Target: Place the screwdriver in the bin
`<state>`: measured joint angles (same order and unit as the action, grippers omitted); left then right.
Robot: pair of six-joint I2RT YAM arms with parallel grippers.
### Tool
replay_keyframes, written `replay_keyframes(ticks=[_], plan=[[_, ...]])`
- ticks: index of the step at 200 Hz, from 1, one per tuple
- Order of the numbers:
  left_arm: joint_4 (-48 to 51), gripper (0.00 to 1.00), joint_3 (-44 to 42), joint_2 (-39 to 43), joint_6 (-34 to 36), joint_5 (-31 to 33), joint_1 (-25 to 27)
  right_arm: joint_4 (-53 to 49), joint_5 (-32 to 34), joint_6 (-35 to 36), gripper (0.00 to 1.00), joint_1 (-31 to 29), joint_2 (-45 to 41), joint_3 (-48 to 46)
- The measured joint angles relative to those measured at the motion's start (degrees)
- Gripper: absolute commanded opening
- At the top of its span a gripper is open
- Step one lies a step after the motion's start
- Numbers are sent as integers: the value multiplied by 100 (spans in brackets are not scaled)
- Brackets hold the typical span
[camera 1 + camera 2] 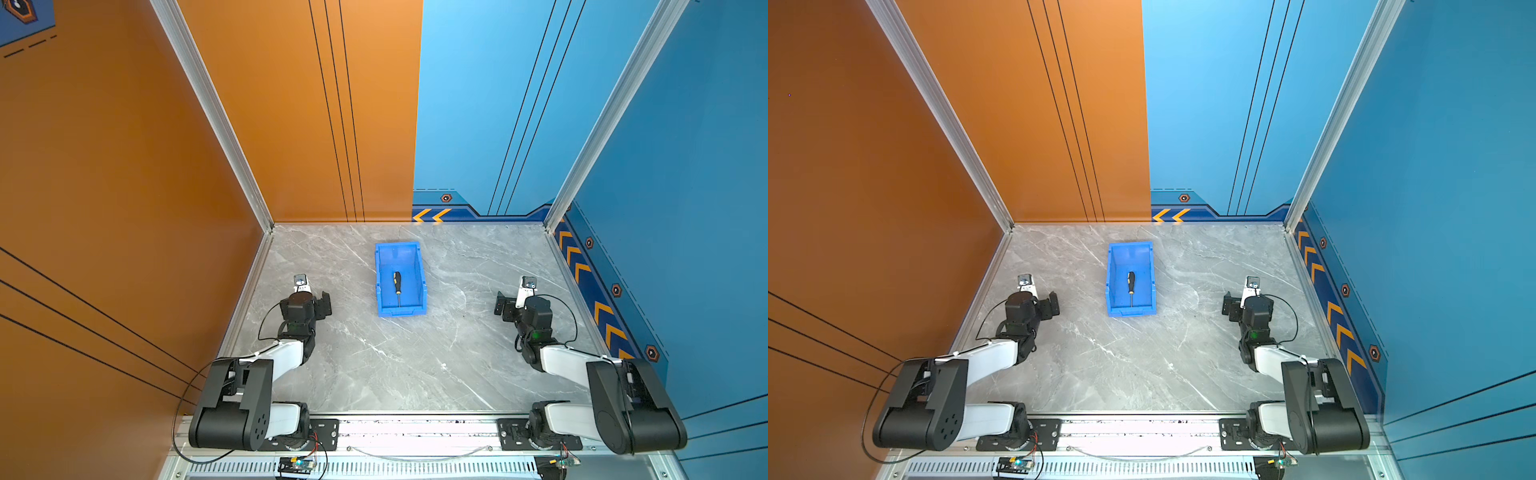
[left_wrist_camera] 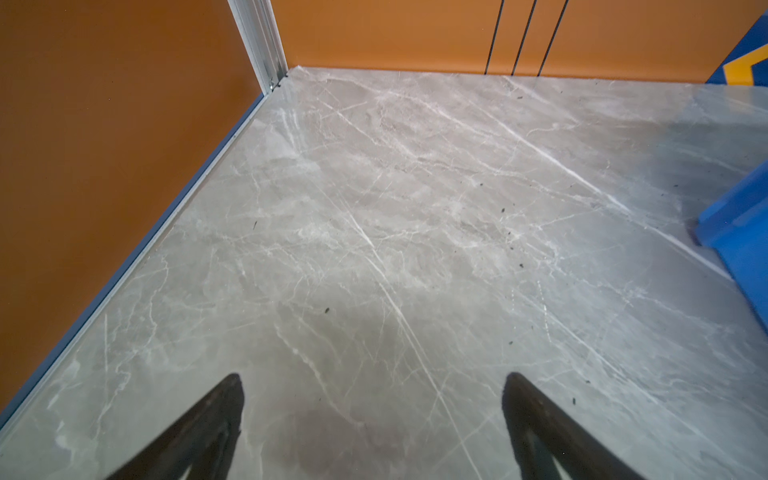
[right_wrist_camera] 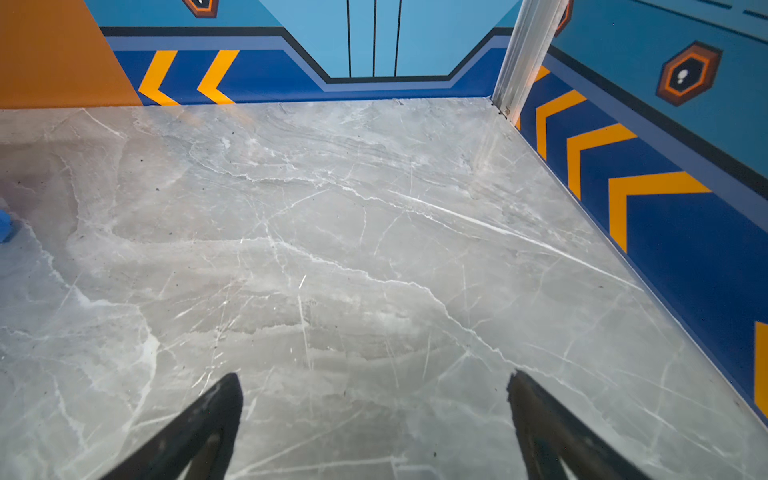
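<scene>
1. A blue bin sits on the grey table. It is near the middle, closer to the back wall than to the robot's arms. Its low front lip faces the arms.
2. The screwdriver lies flat inside the bin, on the bin's floor, about in the middle. It shows in both top views. Its black-and-yellow handle points to the back wall. Its thin dark shaft points to the low front lip.
3. Nothing is touching the screwdriver. Both arms are well apart from the bin, one on each side.
4. The left gripper is out to the left of the bin, low over the table. Its two black fingers are spread wide. Only bare table shows between them, so it has hold of nothing.
5. The right gripper is out to the right of the bin, also low over the table. Its fingers are spread wide too. Only bare table shows between them, and it has hold of nothing.
6. The left wrist camera sees one corner of the bin at the edge of its picture. It does not see inside the bin.
7. The right wrist camera sees a tiny blue bit at the edge of its picture. It is too small to tell what it is.
8. An orange wall stands on the left side. A blue wall stands on the right side.
</scene>
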<state>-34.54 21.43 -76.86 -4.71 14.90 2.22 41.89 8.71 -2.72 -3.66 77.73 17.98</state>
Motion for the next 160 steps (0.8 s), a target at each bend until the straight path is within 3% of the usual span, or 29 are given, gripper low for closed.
replay_keyframes(ticks=[82, 160], plan=[[-916, 98, 57, -796, 199, -264, -83, 1019, -105, -2, 100, 70, 743, 46], [-1563, 98, 57, -1193, 345, -516, -81, 1123, -98, -7, 100, 74, 1040, 205]])
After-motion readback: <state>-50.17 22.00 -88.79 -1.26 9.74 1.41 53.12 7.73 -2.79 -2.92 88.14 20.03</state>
